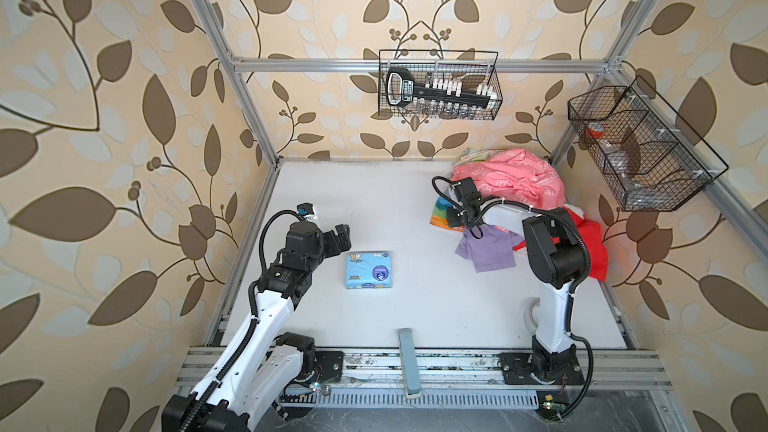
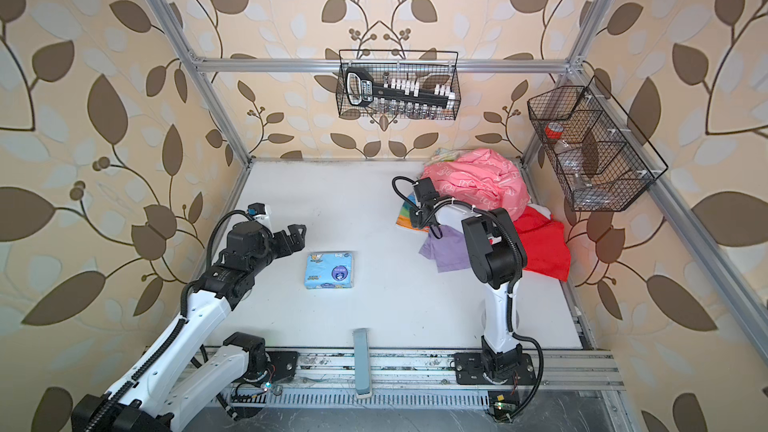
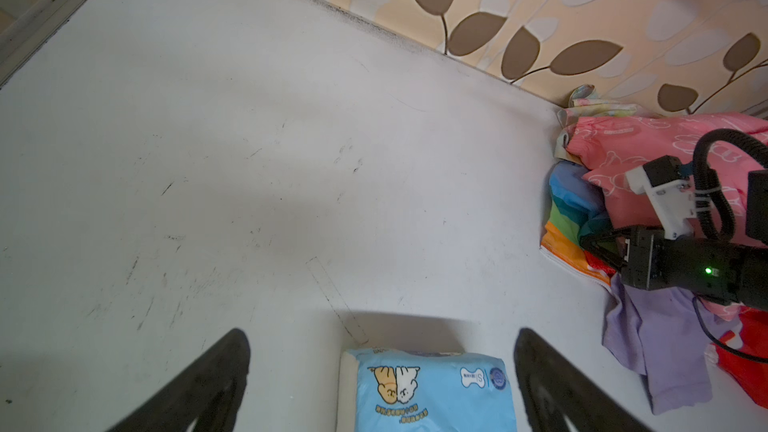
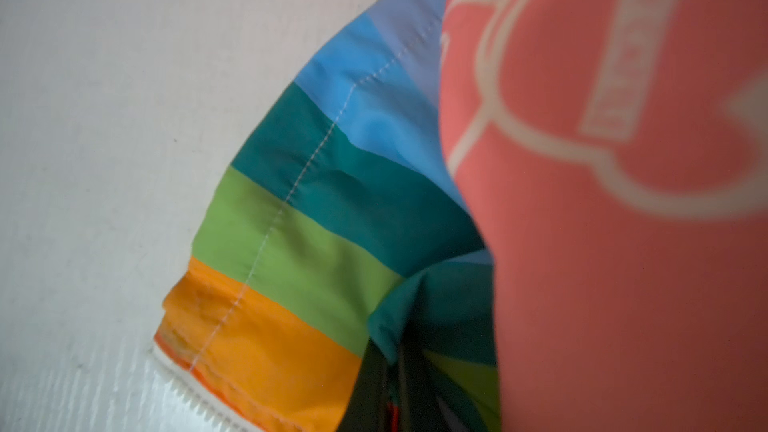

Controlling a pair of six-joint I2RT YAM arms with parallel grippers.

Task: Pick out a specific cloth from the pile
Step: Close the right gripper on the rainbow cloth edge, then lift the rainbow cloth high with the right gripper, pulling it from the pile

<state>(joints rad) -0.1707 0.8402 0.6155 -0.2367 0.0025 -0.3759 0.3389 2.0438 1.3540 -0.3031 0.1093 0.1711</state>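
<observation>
Right tool (image 3: pixel 592 243): I had it pinched tight on a fold of the cloth's (image 1: pixel 441 213) rainbow-striped part. The right wrist view showed teal fabric bunched between the closed fingers (image 4: pixel 376 384).
Cloth position: right rear of the surface (image 1: pixel 374 201), at the pile's (image 2: pixel 478 184) edge. The striped end poked out toward the middle from under the pink cloth (image 1: pixel 515 182). The red part was spread by the right edge, partly behind the right arm.
Pink cloth: heaped on top, touching the stripes, white outline print.
Lilac cloth (image 1: pixel 492 253): flat on the surface in front of the stripes, partly under the right arm.
Floral cloth (image 1: pixel 473 155): I saw only a corner, behind the pink one at the back wall.
Left tool (image 1: pixel 337 235): wide open, holding nothing, above the surface just beside the blue packet (image 1: pixel 369 270).
Blue packet: flat, well apart from the pile.
</observation>
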